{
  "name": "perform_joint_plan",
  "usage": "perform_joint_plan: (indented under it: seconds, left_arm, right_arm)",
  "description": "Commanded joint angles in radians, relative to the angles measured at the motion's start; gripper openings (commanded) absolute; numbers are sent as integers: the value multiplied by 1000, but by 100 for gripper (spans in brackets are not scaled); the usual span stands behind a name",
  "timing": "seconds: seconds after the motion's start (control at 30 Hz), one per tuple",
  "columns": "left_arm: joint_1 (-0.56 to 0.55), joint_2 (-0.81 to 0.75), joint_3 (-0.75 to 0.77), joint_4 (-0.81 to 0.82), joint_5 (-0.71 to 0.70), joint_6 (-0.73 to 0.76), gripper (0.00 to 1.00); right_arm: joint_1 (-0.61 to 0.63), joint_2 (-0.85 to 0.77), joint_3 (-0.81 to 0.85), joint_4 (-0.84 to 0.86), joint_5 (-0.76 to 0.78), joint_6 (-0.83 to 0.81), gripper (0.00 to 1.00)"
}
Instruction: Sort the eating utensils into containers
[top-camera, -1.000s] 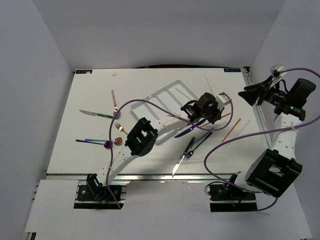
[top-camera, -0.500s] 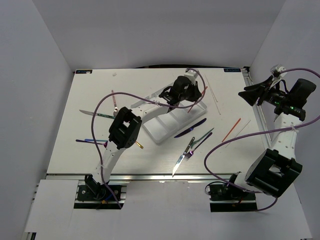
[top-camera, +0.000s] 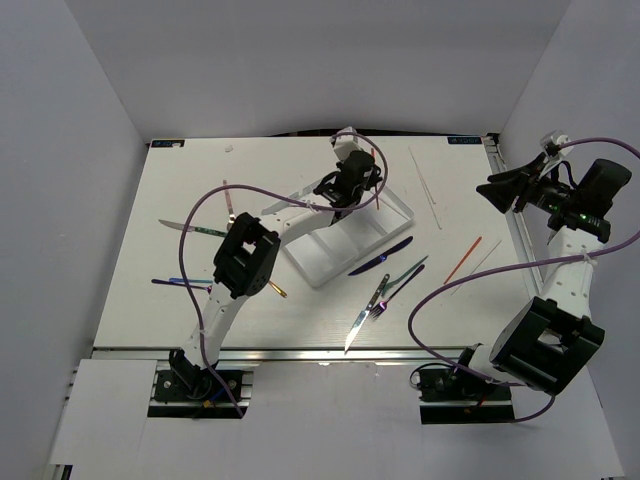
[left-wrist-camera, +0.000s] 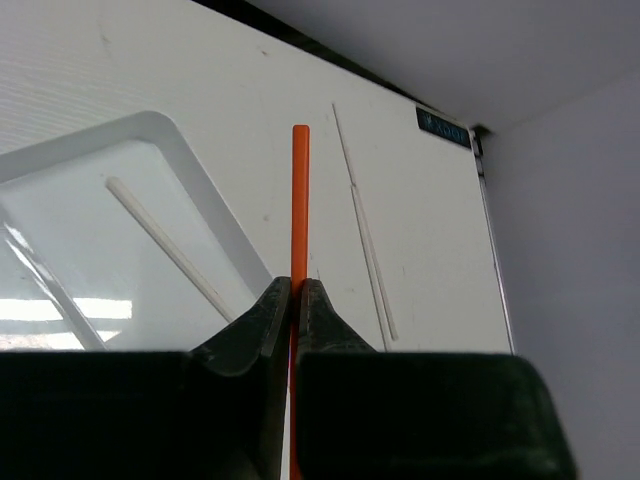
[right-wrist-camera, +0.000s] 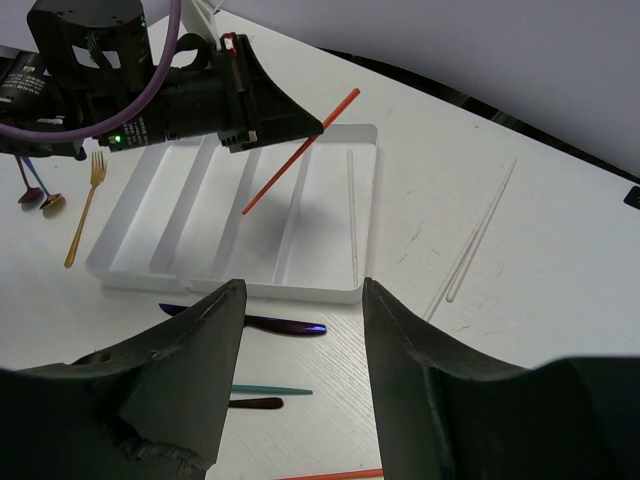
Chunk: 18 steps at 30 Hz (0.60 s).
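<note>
Blocked over tray (top-camera: 345, 250) by left arm (top-camera: 300, 210); white chopstick (right-wrist-camera: 351, 215) inside end compartment. Open table (top-camera: 400, 175) between tray and white chopstick pair (top-camera: 425, 187).

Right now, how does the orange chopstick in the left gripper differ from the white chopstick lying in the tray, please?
Colour: the orange chopstick is bright red-orange; the white chopstick is pale like the tray. State: the orange one is clamped in the left gripper; the white one lies free. Pose: the orange one slants in the air over the tray; the white one rests flat in an end compartment. Both are slim, straight sticks.
</note>
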Motion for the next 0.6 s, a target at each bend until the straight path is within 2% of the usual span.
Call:
perform_joint_plan:
  seconds: [0.0, 0.23, 0.57]
  left_arm:
    - [10, -26, 22, -3, -164, -119, 0]
    - [10, 51, 119, -23, -351, -124, 0]
    - [4, 129, 159, -34, -342, -213, 0]
  right_arm:
    - [-8, -16, -4, 35, -22, 11, 57]
    - [-8, -7, -4, 38, -22, 11, 56]
    - [-8, 3, -5, 40, -21, 10, 57]
